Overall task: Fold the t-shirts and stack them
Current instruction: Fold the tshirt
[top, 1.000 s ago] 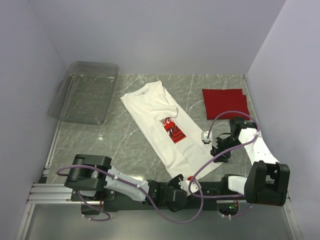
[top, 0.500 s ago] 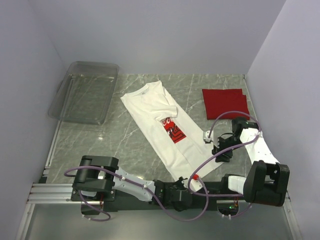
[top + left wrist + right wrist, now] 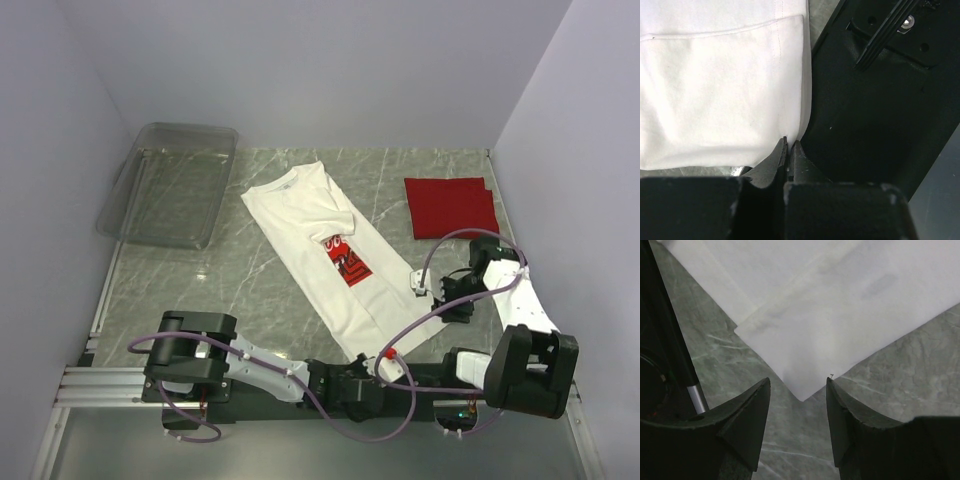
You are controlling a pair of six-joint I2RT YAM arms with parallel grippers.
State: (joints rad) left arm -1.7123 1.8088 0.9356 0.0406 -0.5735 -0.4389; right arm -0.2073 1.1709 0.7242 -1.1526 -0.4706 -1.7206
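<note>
Left pincer [image 3: 789,145] closed, maybe on white t-shirt [image 3: 715,85], black base [image 3: 865,115] beside; right pincer [image 3: 797,383] spread.

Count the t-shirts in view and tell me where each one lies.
2. The white t-shirt lies stretched out diagonally in the middle; the red t-shirt lies folded near the far right corner. None appears hidden.

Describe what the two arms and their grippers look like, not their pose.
Both the left arm and right arm have white links between chunky black joint housings, with a purple cable looping loosely along each. The left gripper and right gripper end in matte black, wedge-shaped fingers.
</note>
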